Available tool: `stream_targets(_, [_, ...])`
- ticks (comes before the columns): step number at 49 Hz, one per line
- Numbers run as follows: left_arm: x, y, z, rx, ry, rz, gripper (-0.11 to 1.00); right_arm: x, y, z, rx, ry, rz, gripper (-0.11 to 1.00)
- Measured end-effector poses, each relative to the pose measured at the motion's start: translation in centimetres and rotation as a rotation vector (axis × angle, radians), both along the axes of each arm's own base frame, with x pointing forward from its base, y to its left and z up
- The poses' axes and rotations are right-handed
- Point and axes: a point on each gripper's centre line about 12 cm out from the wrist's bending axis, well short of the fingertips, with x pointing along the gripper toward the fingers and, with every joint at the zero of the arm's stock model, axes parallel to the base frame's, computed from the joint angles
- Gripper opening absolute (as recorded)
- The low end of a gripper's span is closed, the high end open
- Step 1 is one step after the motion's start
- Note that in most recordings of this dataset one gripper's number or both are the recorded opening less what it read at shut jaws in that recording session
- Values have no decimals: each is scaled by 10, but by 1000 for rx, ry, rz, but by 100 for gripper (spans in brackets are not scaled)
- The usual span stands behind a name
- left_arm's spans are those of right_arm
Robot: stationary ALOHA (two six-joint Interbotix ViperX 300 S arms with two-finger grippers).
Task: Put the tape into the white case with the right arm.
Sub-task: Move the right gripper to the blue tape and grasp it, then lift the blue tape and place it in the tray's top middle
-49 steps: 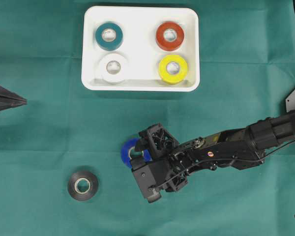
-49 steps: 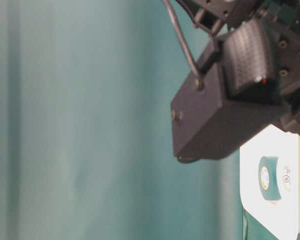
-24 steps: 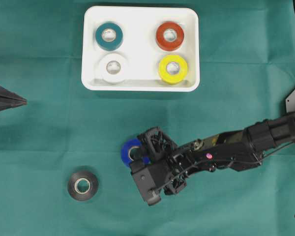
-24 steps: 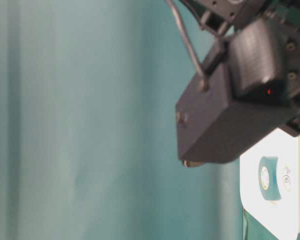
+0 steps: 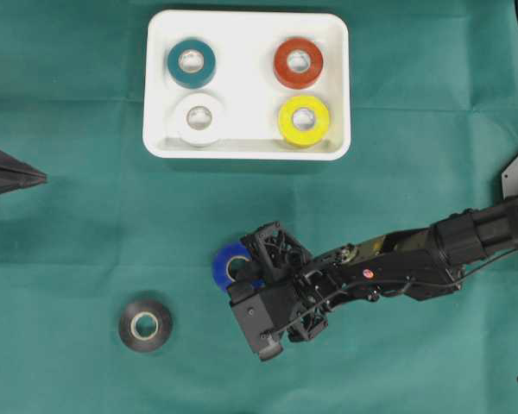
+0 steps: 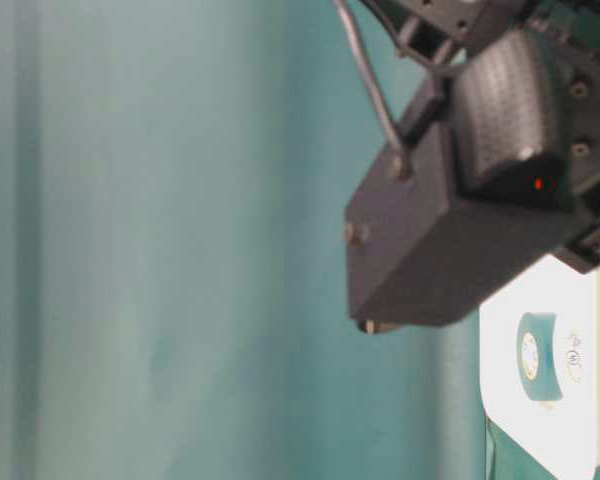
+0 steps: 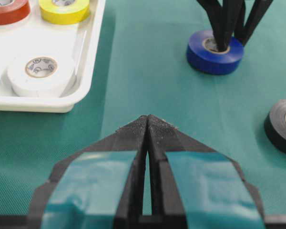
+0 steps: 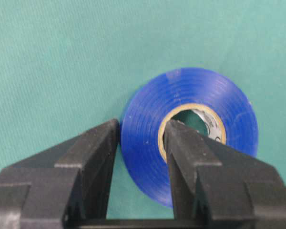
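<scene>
The right gripper (image 8: 140,138) has its two black fingers (image 8: 188,157) clamped on the wall of the blue tape roll (image 8: 190,129), one finger down inside the cardboard core, the other pressed on the outer face, and the roll lies flat on the cloth. From overhead, that blue roll (image 5: 229,263) peeks out at the left end of the right arm (image 5: 388,267), well short of the white case (image 5: 246,147), which sits at the far side with four rolls in it: teal (image 5: 191,62), red (image 5: 298,62), white (image 5: 199,118) and yellow (image 5: 304,120). A black tape roll (image 5: 145,324) lies alone to the near left, apart from everything. At the left edge the left gripper (image 7: 147,125) is pressed closed, tips meeting, teal-blue patches on both fingers, holding nothing. The surface is a green cloth (image 5: 86,216) with faint creases, covering all the table in view. The table-level camera is mostly filled by the green cloth, with the blurred dark wrist housing (image 6: 450,240) at the upper right, a small red light glowing on it. Some print shows inside the blue roll's core, too small to read.
</scene>
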Motion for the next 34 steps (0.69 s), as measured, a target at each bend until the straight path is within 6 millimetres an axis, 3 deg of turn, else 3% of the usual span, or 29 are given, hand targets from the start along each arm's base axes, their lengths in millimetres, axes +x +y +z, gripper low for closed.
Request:
stream_targets(16, [0,0,0,0,0,0,0,-9,-7,48,-32,-26,-47,2])
stream_targets(26, [0,0,0,0,3,0,0,-10,-11,51,-41,-18,-60,2])
stream_targets(34, [0,0,0,-2,0,0,0,-6,-28,51,-42,-16,-102,2])
